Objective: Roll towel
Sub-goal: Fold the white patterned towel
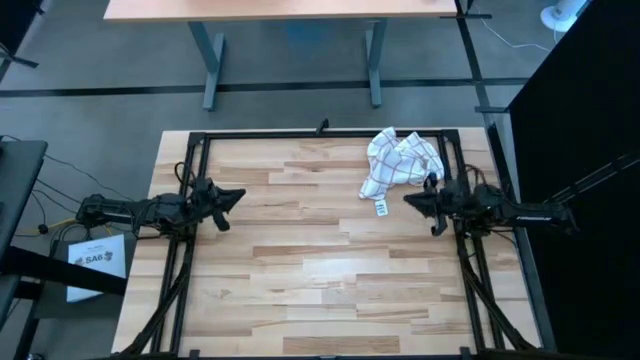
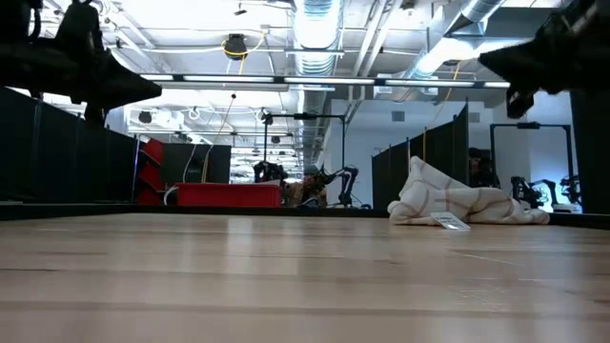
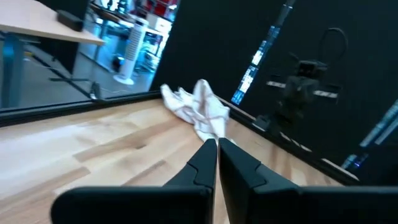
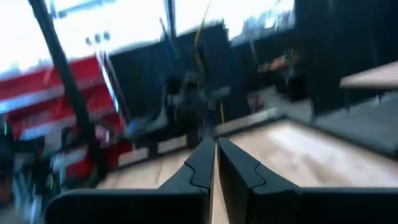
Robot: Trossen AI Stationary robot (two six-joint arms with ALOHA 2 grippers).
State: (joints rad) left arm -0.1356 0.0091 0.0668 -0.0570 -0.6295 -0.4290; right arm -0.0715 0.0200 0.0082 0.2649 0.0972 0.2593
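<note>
The towel [image 1: 398, 162], white with reddish-brown check lines, lies crumpled in a heap on the table's far right part, its small white tag [image 1: 381, 208] on the wood toward the near side. It also shows in the low view [image 2: 457, 202] and in the left wrist view [image 3: 196, 107]. My left gripper [image 1: 238, 195] hovers shut and empty above the table's left side. My right gripper [image 1: 408, 199] hovers shut and empty just on the near side of the towel, pointing toward the table's left.
A black frame [image 1: 320, 133] runs along the table's far edge and down both sides. Bare wood [image 1: 320, 260] spreads over the middle and near half of the table. A desk [image 1: 290, 10] stands beyond the far edge.
</note>
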